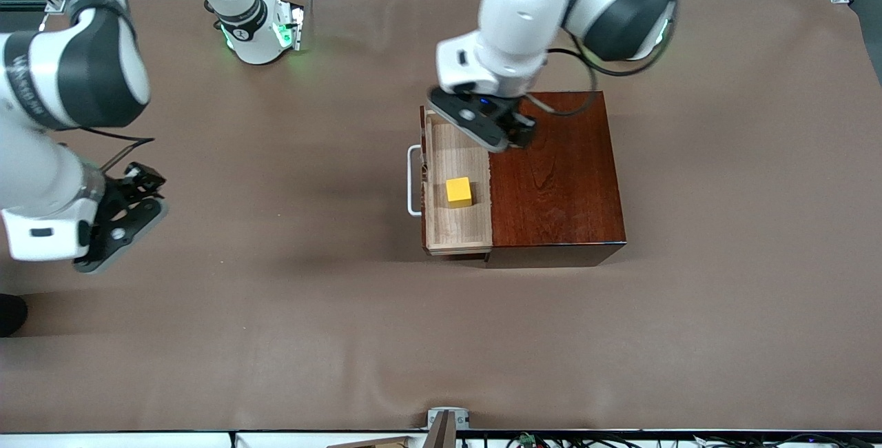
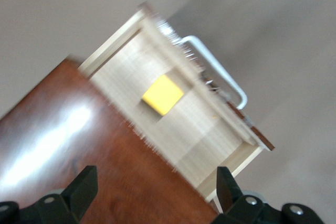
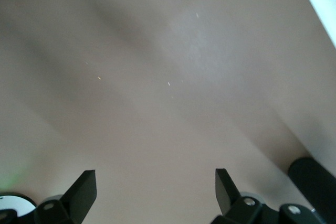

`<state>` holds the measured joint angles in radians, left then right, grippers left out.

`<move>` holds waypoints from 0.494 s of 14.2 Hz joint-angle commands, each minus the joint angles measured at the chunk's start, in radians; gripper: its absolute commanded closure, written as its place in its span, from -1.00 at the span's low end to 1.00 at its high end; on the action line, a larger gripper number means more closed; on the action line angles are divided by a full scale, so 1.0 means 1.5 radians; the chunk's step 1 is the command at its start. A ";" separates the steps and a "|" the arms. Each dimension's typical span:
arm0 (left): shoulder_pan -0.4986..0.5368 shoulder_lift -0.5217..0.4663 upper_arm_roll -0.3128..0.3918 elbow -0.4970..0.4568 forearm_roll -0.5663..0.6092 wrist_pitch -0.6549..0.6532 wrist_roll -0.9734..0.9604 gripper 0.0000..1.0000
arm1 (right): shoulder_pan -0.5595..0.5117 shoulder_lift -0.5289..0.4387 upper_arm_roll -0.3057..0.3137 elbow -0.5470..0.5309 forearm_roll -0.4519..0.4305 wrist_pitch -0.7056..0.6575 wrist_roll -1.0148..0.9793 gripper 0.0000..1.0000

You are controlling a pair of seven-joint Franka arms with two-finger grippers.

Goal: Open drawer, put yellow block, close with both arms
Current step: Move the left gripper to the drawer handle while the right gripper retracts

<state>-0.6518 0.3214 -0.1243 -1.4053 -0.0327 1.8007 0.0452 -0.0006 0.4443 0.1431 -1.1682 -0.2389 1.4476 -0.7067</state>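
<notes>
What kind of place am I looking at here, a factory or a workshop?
Most likely a robotics lab test bench, not a factory: two arms bolted to a table under a brown cover, one small wooden box with a drawer holding a yellow block, and cables along the edge.

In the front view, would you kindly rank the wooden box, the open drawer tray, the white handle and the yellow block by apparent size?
Largest to smallest, as they appear:
1. wooden box
2. drawer, counting only the pulled-out part
3. white handle, long but thin
4. yellow block

Handle and block are close in area, so their order is unsure.
</notes>
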 commanded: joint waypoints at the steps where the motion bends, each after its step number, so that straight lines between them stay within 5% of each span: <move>1: -0.034 0.066 0.005 0.036 -0.009 0.062 0.149 -1.00 | -0.055 0.022 0.012 -0.001 -0.002 0.004 0.000 -1.00; 7: -0.099 0.254 -0.003 0.116 -0.012 0.263 0.259 -1.00 | -0.138 0.102 0.012 -0.001 -0.002 0.003 0.007 -1.00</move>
<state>-0.7864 0.6195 -0.1290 -1.3126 -0.0327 2.1489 0.3639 -0.1757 0.5692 0.1412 -1.1770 -0.2386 1.4546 -0.7080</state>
